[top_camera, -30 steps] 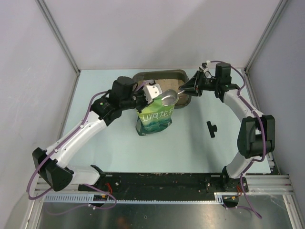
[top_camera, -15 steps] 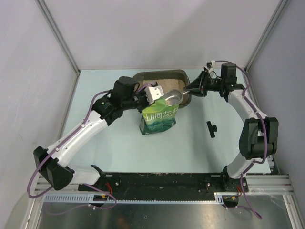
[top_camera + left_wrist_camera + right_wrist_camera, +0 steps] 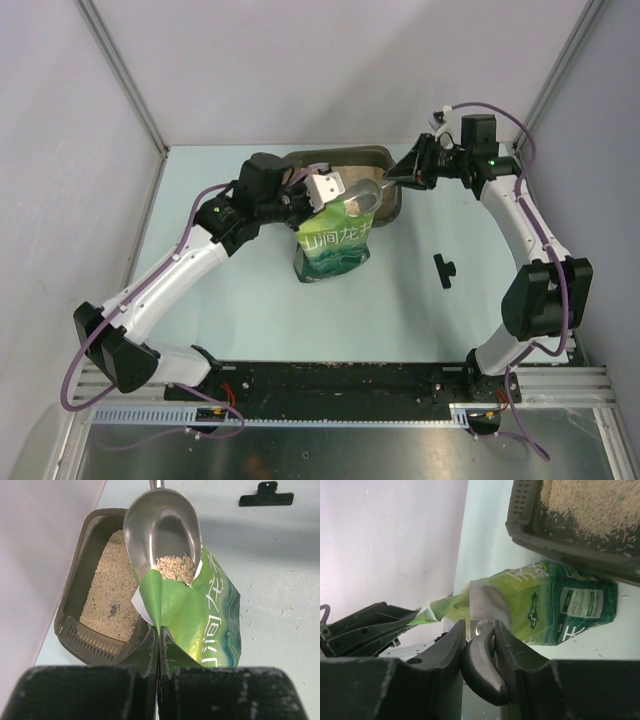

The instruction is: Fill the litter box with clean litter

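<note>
Beige litter [image 3: 107,592] beyond left end effector [image 3: 159,640]

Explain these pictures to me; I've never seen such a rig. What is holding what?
Two robot arms are bolted at the near edge of a table. One picture looks down from above; the other two come from a camera on each wrist. The left gripper pinches the top edge of a green bag. The right gripper grips the handle of a metal scoop, whose bowl sits at the bag's mouth with some litter in it. Beside the bag lies the litter box, partly filled with litter. A black clip lies apart on the table.
</note>
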Controlling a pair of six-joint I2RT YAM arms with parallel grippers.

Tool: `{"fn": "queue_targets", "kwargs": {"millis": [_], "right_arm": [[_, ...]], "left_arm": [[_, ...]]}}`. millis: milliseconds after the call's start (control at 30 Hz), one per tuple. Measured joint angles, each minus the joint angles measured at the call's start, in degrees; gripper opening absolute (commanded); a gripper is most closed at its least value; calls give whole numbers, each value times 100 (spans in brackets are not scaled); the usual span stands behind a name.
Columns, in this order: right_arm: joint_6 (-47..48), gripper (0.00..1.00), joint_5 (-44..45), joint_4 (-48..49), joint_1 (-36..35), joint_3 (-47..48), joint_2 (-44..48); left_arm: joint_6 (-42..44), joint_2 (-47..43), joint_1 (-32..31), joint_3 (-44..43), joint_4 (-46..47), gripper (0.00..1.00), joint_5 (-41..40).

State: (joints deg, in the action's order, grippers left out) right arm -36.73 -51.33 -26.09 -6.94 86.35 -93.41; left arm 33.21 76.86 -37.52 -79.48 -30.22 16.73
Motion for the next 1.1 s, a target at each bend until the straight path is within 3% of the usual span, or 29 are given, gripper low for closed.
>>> {"fn": "queue_targets", "kwargs": {"millis": [200,1100], "right_arm": [[435,0,310,-422,2,479,2],[540,0,48,-887,538,680,4]], "left_arm": [[-17,52,15,-50,-13,0,0],[-15,76,20,-76,-15,0,-4]]}}
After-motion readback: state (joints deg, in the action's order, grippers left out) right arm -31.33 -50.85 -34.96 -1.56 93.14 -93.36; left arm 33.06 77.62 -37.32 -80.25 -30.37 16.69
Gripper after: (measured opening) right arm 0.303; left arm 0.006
